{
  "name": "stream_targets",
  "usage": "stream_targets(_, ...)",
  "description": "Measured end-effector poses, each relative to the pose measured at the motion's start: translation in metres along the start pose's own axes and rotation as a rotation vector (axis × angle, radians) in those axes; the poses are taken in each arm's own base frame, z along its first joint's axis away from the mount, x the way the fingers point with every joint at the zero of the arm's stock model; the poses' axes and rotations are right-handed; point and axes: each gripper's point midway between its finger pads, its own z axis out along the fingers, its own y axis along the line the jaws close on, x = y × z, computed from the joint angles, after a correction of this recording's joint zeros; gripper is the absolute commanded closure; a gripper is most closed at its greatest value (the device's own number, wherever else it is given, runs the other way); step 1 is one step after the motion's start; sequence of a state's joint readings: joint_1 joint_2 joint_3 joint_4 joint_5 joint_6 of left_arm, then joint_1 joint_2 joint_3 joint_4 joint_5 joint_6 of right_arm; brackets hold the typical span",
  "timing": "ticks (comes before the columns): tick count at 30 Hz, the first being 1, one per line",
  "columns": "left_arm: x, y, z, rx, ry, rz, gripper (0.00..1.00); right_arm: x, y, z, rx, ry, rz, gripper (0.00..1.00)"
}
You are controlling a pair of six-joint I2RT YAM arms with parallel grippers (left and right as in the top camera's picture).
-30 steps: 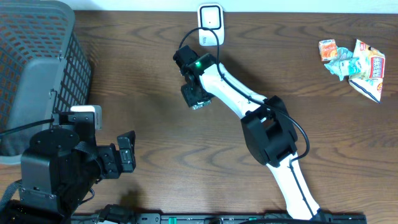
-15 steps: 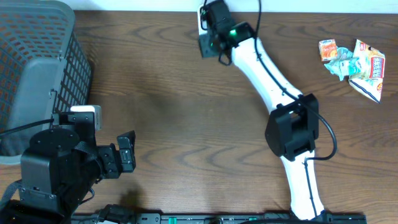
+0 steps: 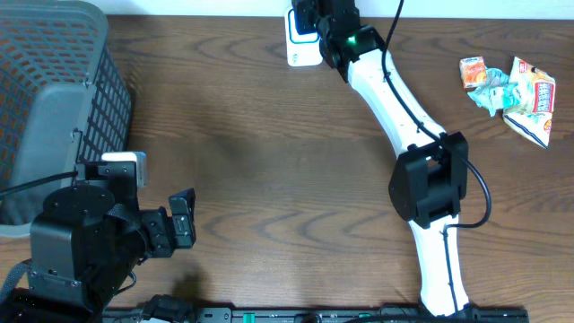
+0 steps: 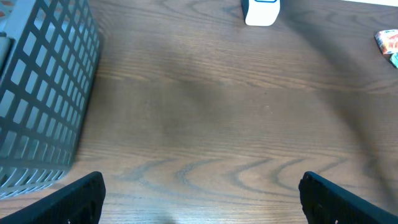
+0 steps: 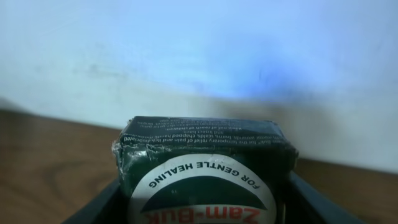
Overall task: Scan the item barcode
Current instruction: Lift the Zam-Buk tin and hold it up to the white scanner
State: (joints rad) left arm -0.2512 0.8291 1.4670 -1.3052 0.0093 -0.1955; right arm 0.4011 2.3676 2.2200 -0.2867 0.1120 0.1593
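Our right end effector (image 3: 316,16) is clenched on the green Zam-Buk box (image 5: 205,163), holding it at the far edge of the surface (image 3: 269,161), right at the white barcode scanner (image 3: 301,52). We judge it is presented there so a printed face meets the scanner; whether the barcode faces it, we cannot tell. Our left end effector (image 3: 186,219) hangs released, fingers spread, near the grey basket (image 3: 54,99), out of the way.

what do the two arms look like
The right arm has white tube links, black joint housings, a black cable looped alongside and a green light near the wrist. The left arm is bulky and black, with a small white block and black fingers.
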Motion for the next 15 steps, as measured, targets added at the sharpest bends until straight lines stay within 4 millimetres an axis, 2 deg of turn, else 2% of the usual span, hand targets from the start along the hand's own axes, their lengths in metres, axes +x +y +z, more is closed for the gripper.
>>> stream_targets(4,0.000,0.000,0.000,0.000,0.000,-0.003,0.02,-0.003,-0.004,0.014,0.028,-0.069,-0.045,0.47)
stream_targets(6,0.000,0.000,0.000,0.000,0.000,-0.003,0.02,0.003,-0.007,0.026,0.052,-0.091,-0.062,0.47)
stream_targets(10,0.000,0.000,0.000,0.000,0.000,-0.003,0.02,0.027,-0.012,0.048,0.081,-0.090,-0.088,0.48)
stream_targets(15,0.000,0.000,0.000,0.000,0.000,-0.003,0.02,0.043,-0.012,0.062,0.090,-0.091,-0.101,0.49)
